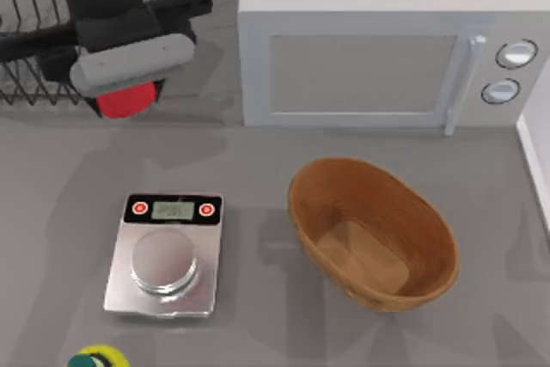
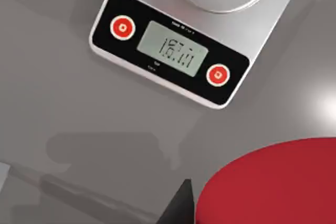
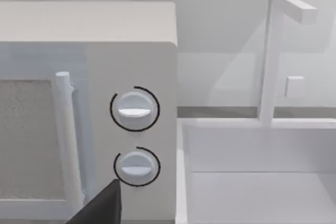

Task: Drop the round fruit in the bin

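The round fruit (image 1: 127, 102) is bright red and hangs in the air at the table's back left, in front of the wire rack. My left gripper (image 1: 129, 92) is shut on it from above. In the left wrist view the fruit (image 2: 273, 184) sits close to the camera beside one dark finger (image 2: 181, 205), with the scale far below. The bin (image 1: 314, 221), an oval brown basket bowl, stands right of the table's centre and holds nothing. My right gripper (image 3: 102, 205) is parked off to the right, facing the microwave's knobs.
A steel scale (image 1: 129, 290) with a round plate (image 1: 163, 261) lies front left. A white microwave (image 1: 361, 66) stands behind the bin. The grey wire rack (image 1: 34, 49) is back left, a yellow-green round thing (image 1: 99, 358) at the front edge, and a white sink (image 3: 252, 182) far right.
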`<action>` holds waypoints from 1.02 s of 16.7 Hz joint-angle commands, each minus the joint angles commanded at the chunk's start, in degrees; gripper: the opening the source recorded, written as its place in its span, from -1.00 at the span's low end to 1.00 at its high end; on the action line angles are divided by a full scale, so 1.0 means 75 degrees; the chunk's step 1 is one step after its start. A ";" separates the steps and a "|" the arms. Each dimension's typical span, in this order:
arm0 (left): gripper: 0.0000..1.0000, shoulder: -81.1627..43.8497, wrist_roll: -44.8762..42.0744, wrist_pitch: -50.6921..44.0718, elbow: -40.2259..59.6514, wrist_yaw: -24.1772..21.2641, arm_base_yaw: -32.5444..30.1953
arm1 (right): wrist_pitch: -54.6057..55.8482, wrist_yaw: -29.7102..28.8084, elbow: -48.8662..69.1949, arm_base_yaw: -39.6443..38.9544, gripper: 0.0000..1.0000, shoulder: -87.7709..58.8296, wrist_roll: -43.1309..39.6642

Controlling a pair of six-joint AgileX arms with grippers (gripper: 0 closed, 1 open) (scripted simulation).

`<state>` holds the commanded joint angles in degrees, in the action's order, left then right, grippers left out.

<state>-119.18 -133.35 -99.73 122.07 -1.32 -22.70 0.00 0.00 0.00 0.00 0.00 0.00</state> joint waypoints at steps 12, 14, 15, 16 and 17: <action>-1.00 -0.2818 -0.8585 -0.1457 0.4113 0.0422 -0.3566 | 0.0000 0.0000 0.0000 0.0000 1.00 0.0000 0.0000; -1.00 -0.3187 -0.9410 -0.1470 0.4698 0.0593 -0.3953 | 0.0000 0.0000 0.0000 0.0000 1.00 0.0000 0.0000; -1.00 -0.3354 -0.9775 -0.1465 0.4963 0.0680 -0.4120 | 0.0000 0.0000 0.0000 0.0000 1.00 0.0000 0.0000; -1.00 -0.3503 -1.0097 -0.1454 0.5203 0.0766 -0.4266 | 0.0000 0.0000 0.0000 0.0000 1.00 0.0000 0.0000; -1.00 -0.3630 -1.0352 -0.1438 0.5404 0.0846 -0.4385 | 0.0000 0.0000 0.0000 0.0000 1.00 0.0000 0.0000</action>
<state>-146.40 -210.99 -110.51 162.60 5.02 -55.59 0.00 0.00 0.00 0.00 0.00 0.00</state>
